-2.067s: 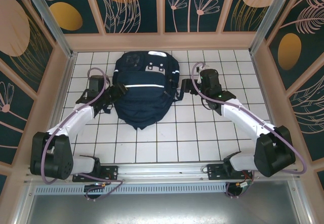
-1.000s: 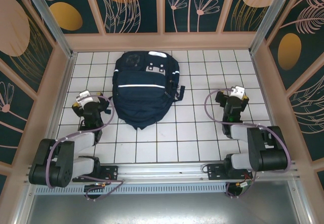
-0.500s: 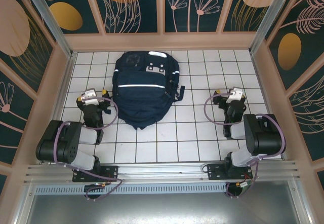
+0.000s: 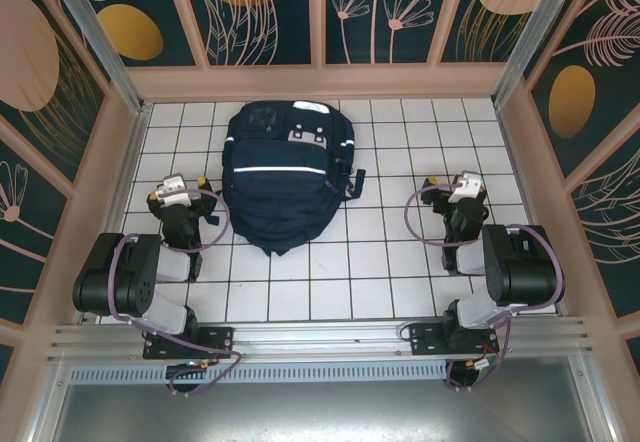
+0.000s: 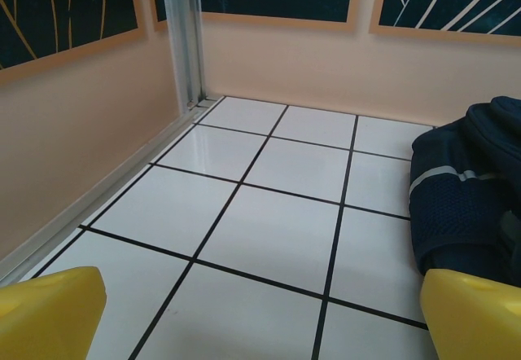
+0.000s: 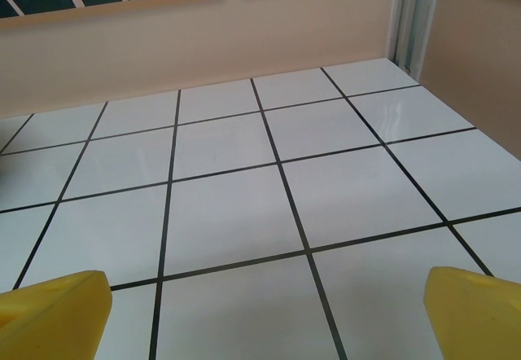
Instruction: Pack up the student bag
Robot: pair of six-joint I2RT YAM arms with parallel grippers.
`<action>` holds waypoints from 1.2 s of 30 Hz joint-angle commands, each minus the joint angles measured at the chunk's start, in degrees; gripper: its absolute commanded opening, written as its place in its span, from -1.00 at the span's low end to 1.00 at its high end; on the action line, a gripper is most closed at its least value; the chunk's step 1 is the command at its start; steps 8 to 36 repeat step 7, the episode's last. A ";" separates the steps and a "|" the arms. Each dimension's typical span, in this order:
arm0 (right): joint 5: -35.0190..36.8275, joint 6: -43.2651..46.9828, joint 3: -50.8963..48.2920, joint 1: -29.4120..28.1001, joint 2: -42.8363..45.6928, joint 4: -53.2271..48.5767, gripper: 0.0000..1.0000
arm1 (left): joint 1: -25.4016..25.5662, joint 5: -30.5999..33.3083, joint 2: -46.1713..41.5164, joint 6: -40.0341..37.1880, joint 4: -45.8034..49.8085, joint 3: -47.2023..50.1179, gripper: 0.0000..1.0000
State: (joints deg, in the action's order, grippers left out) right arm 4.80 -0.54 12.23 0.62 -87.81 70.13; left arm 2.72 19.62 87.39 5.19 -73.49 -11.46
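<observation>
White-tiled worktop (image 4: 380, 262) w/ dark grout; navy floral wall panels (image 4: 390, 12); student bag (image 4: 285, 187) at back; left fingers (image 5: 49, 315) & right fingers (image 6: 476, 315) spread, empty.

a white tiled floor (image 4: 370, 262) with dark grout lines fills the middle. peach walls (image 4: 320, 82) rise from its far, left and right edges, topped by dark teal panels (image 4: 265, 12) with pale leaves and orange ovals. aluminium posts (image 4: 95, 37) stand at the floor's far corners; a metal rail (image 4: 320, 334) runs along its near edge.
</observation>
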 commanded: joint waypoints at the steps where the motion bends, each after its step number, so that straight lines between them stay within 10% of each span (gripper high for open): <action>1: -1.02 -1.11 0.56 0.33 -0.41 2.36 0.98 | -0.26 -0.99 0.09 0.87 -1.57 -1.22 0.98; 36: -0.94 -0.98 0.39 0.34 -0.36 2.64 0.97 | -0.26 -1.06 -0.02 0.87 -1.74 -1.10 0.98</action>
